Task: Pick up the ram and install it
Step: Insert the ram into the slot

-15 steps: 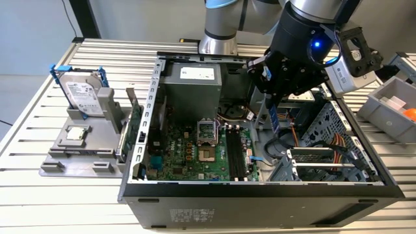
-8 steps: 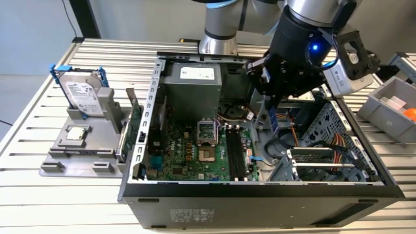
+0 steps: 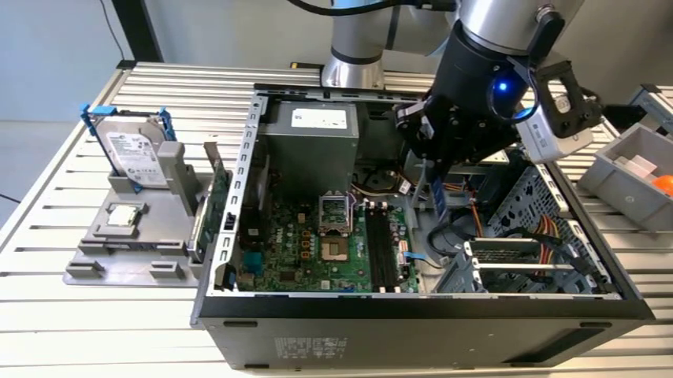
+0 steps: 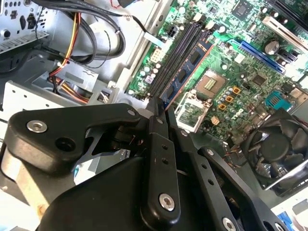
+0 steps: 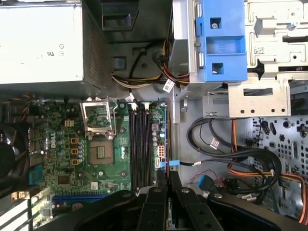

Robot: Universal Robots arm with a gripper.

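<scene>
The claw was closed on the ram, gripping one end so the blue stick hung over the motherboard inside the open computer case, well above the memory slots. It appeared parallel to them, though seating was hard to judge. A good insertion needed the stick square over one slot, pressed evenly.

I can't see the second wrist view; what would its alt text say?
The black gripper is shut on a thin bluish-green ram stick, held edge-on over the black memory slots of a green motherboard. A black cooling fan sits nearby.
</scene>
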